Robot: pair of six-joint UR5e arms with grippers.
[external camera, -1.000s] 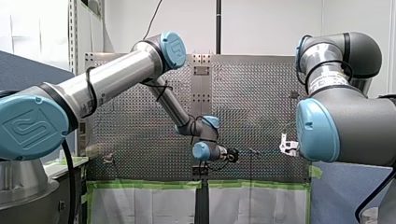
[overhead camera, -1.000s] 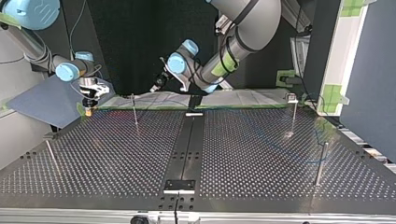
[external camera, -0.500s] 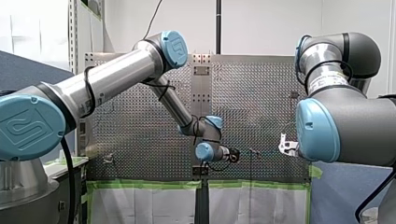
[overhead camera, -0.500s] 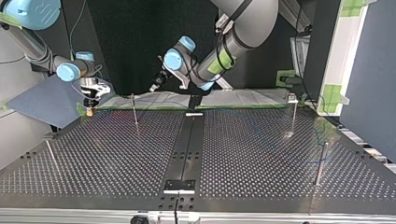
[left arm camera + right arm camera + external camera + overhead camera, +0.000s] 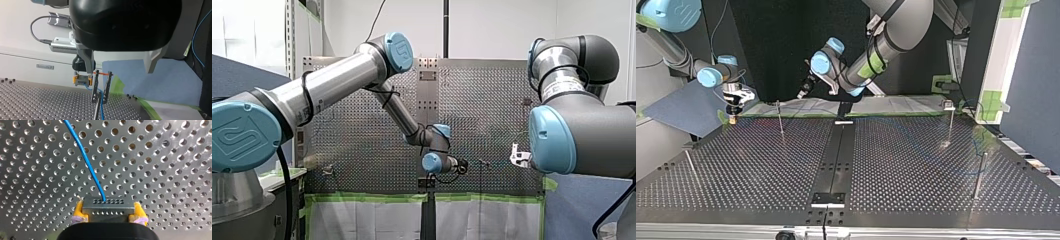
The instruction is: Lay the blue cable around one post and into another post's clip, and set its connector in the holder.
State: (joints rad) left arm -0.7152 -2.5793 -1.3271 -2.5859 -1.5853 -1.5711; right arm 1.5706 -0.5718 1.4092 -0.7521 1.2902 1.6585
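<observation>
Right gripper (image 5: pixel 108 214) clamped on the connector (image 5: pixel 107 205); left gripper (image 5: pixel 120 71) apart, empty.
Its yellow pads (image 5: pixel 78 210) pinch the grey, hole-dotted block by its ends. The thin blue cable (image 5: pixel 85 157) leads straight ahead over the perforated steel table (image 5: pixel 162 170) toward the forked clip post (image 5: pixel 100 87) just beside. Right arm nearer.

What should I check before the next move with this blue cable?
1. Grip: right gripper shut on connector: ok.
2. Free hand: left gripper open, nothing between its fingers: ok.
3. Slack: cable leaves the connector in a smooth curve, no kink: ok.
4. Routing: cable seated in the clip: cannot tell; it runs close by the prongs.
5. Placement: connector set down: not ok; it is in the right gripper.
</observation>
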